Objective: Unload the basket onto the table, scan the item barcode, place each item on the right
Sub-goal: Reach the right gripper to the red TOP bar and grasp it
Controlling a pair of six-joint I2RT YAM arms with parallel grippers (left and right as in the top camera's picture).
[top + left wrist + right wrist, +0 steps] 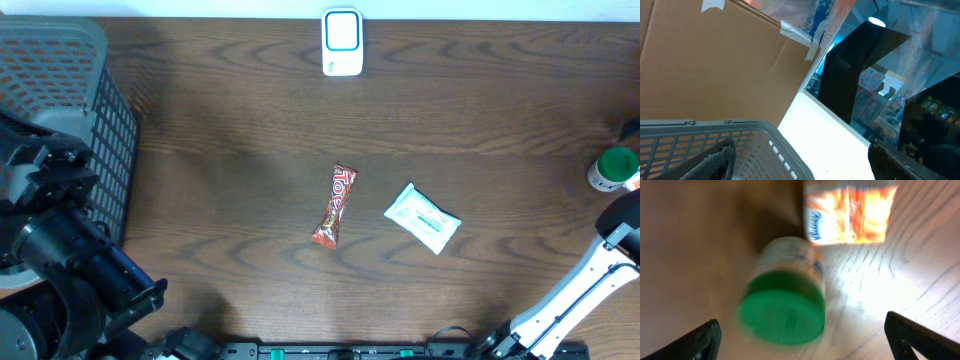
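A white scanner [341,42] stands at the table's far edge, centre. Mid-table lie a red-orange candy bar [334,205] and a white wipes pack [423,217]. A green-lidded jar [612,168] stands at the right edge. In the right wrist view the jar [785,300] is blurred and sits between the wide-open fingers of my right gripper [807,342], with a gap on each side. My left gripper [802,165] is open and holds nothing; it sits over the basket rim [740,125], far from the items.
A grey mesh basket [60,100] fills the far left of the table, with the left arm [50,240] beside it. An orange packet [850,215] lies just beside the jar. A cardboard wall [715,60] rises past the basket.
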